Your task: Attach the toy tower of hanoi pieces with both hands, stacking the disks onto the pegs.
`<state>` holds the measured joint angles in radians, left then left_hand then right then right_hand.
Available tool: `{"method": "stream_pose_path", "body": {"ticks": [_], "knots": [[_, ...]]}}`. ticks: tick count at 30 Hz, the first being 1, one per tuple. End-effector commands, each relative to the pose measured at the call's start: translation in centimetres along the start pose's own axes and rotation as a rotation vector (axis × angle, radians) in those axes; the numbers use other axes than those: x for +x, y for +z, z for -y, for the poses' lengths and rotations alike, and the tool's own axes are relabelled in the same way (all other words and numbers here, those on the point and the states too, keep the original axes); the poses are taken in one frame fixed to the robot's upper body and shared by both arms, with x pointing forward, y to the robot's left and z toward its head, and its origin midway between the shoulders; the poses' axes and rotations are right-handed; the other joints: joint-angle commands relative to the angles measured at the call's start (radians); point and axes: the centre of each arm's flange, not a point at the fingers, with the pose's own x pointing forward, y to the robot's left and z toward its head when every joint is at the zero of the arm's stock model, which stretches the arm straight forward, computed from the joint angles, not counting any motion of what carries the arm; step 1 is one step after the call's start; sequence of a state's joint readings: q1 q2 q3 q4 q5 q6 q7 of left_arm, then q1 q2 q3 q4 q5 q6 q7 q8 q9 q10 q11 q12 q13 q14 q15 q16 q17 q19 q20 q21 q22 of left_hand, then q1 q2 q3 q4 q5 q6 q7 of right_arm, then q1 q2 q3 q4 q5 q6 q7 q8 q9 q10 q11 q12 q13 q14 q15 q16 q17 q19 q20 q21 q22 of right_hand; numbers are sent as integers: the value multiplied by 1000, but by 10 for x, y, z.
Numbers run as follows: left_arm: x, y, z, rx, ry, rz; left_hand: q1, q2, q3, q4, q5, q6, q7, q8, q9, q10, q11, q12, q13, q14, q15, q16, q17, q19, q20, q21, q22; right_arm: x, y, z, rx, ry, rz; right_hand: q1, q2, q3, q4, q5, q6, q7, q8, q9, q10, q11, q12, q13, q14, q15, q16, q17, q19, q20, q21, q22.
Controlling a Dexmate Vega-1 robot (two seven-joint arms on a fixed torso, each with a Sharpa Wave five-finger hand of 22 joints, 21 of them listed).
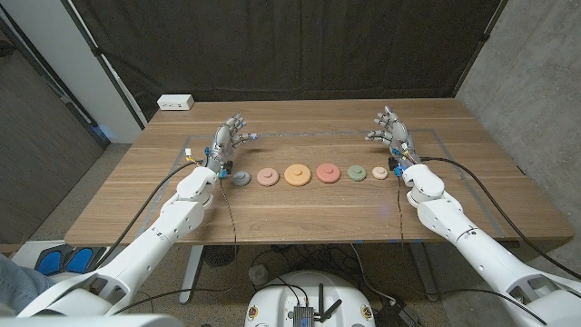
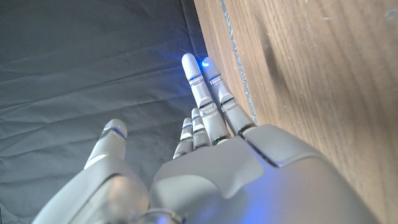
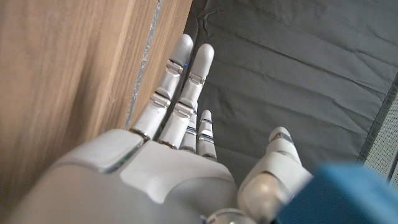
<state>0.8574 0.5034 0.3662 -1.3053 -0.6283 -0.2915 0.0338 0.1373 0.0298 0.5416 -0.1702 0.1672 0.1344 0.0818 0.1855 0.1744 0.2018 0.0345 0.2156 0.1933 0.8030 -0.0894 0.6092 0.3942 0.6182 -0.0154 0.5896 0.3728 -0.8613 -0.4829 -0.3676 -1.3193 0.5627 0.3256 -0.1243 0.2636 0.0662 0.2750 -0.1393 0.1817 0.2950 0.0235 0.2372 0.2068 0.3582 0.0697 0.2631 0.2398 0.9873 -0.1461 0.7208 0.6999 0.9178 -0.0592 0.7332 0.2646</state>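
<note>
Fingers (image 2: 200,93) of the left hand (image 1: 229,139) reach out straight and slightly spread, holding nothing; the right hand (image 1: 390,130) shows the same, its fingers (image 3: 180,81) extended and apart, empty. Both hands stand raised over the wooden table (image 1: 300,204), one at each end of a row of discs. The orange disc (image 1: 296,173) marks the row's middle: the pink disc (image 1: 268,176) and grey disc (image 1: 241,179) lie toward the left hand, the red disc (image 1: 328,173), green disc (image 1: 357,172) and small tan disc (image 1: 379,172) toward the right hand.
</note>
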Motion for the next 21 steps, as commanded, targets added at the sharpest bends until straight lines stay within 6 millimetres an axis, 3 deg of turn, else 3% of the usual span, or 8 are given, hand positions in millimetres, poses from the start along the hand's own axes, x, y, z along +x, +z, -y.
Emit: {"method": "stream_pose_path", "body": {"ticks": [1,7,11,16,17,19,21], "knots": [[-3,-1,-2,6,34,14,29,0,-5,-5,8,18,0,7,4,22,2,-2,5,29,-49,59,47,45,-14,42,34,0,-4,-3,-4,-12,-9,35,4,6,-15,6,14,2,3,4,18,3,3,9,41,-54,81,85,25,-19,55,56],[-3,-1,-1,11,52,22,86,-19,-28,-6,7,38,4,4,6,49,-1,-7,9,101,-85,238,198,103,-45,142,130,2,-5,-5,-7,-11,-11,56,6,13,-21,7,19,1,1,7,36,-7,2,14,52,-66,141,157,48,-46,105,104],[-3,-1,-1,12,60,23,113,-29,-41,-5,7,50,4,6,8,72,7,-4,10,122,-107,332,286,150,-64,200,173,2,-5,-5,-12,-20,-11,90,11,37,-26,8,25,-1,-2,10,52,-14,-3,20,69,-74,207,249,88,-90,177,171],[-4,-1,0,22,74,27,134,-29,-44,-4,8,64,3,8,9,85,18,-4,10,165,-121,387,320,216,-90,234,174,2,-5,-5,-22,-50,-7,102,8,54,-20,6,42,-8,-1,12,90,-14,-2,23,111,-74,283,354,151,-141,218,175],[-5,-1,0,27,81,29,137,-29,-44,-5,9,65,2,8,9,85,16,-5,10,171,-122,394,324,222,-94,237,174,1,-5,-6,-26,-62,-6,100,7,56,-17,5,47,-8,-1,12,98,-9,-4,22,121,-74,299,378,168,-147,228,177],[-5,0,0,41,92,31,149,-29,-42,-5,9,69,-8,8,9,80,-15,-8,12,193,-125,415,334,246,-115,254,178,1,-5,-6,-34,-72,-6,90,4,65,-11,5,54,-9,-3,12,125,-10,-8,17,147,-73,347,452,209,-154,253,181],[-6,0,0,43,94,34,156,-30,-42,-5,9,70,-16,7,10,77,-22,-9,13,212,-126,432,342,265,-128,267,181,1,-4,-6,-42,-62,-9,90,3,70,-11,5,56,-11,-4,12,138,-12,-9,15,157,-73,366,480,224,-155,271,196]]}}
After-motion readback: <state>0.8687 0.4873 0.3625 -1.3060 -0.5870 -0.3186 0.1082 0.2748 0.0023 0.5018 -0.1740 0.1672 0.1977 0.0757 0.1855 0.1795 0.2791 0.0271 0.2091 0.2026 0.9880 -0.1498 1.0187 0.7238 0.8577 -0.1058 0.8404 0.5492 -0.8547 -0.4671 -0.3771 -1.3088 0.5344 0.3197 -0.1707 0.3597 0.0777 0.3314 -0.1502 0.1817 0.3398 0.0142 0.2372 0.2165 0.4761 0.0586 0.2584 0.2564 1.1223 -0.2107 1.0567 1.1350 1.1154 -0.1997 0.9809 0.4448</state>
